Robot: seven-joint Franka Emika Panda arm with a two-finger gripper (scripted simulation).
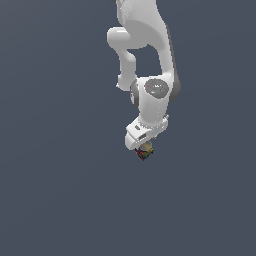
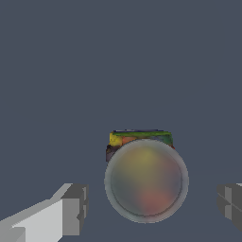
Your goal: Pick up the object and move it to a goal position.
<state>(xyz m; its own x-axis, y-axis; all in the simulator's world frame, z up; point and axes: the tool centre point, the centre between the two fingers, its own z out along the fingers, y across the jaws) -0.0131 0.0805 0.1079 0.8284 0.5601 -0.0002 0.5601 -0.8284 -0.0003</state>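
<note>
The arm hangs over the plain grey surface (image 1: 55, 200) with the hand (image 1: 144, 148) still above the puzzle cube (image 1: 144, 154), so the step in hand looks like the approach to the grasp, not yet the carry. In the wrist view the two fingers (image 2: 74, 208) stand wide apart, one on each side, and the cube (image 2: 140, 138) sits between them but set a little forward of the line that joins them, touching neither.

The next move, as I judge it, calls for bringing the hand over and down until the cube lies squarely between the finger pads, closing on two opposite faces, and only then lifting toward the goal. The cube is small against the hand, so an off-centre close could nudge it away.

Much is hard to read. A cloudy, rimmed disc sits on top of the cube in the wrist view and covers most of it; only the cube's yellow-and-green edge shows clear. It may be a lid, but I cannot tell. In the exterior view the hand covers the cube's top, the fingers cannot be made out, and the arm's upper part is cut off.
</note>
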